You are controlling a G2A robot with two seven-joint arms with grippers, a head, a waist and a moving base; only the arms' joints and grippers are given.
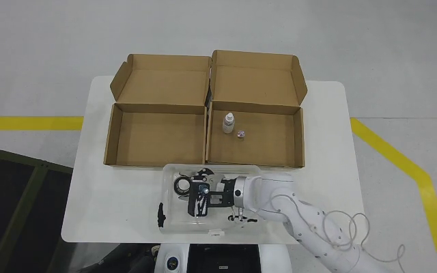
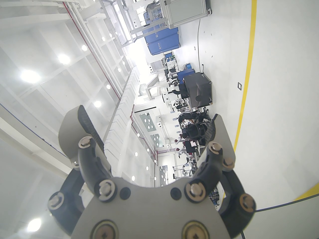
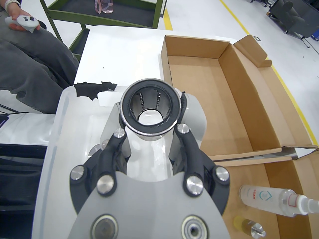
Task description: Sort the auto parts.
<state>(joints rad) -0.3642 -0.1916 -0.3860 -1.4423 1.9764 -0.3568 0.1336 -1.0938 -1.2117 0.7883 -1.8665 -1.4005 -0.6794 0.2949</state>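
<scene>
R gripper (image 3: 151, 108) clamped on metal sleeve (image 3: 149, 128); sleeve sits betw. fingertips, above clear bin (image 3: 56, 115). L gripper (image 2: 149, 120): fingers apart. Cardboard boxes (image 1: 157, 140): 2, side by side beyond bin. Right-hand box (image 1: 273, 147): 1 bottle (image 1: 229, 123), 1 small metal piece (image 1: 240, 134).

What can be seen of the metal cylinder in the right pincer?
The cylinder is a hollow, steel-looking sleeve with a black ring at its open end and rows of small balls along its bore. The right pincer is shut on its sides, holding it over the clear bin with the bore toward the wrist camera. Whether it touches the bin's floor is unclear.
</scene>
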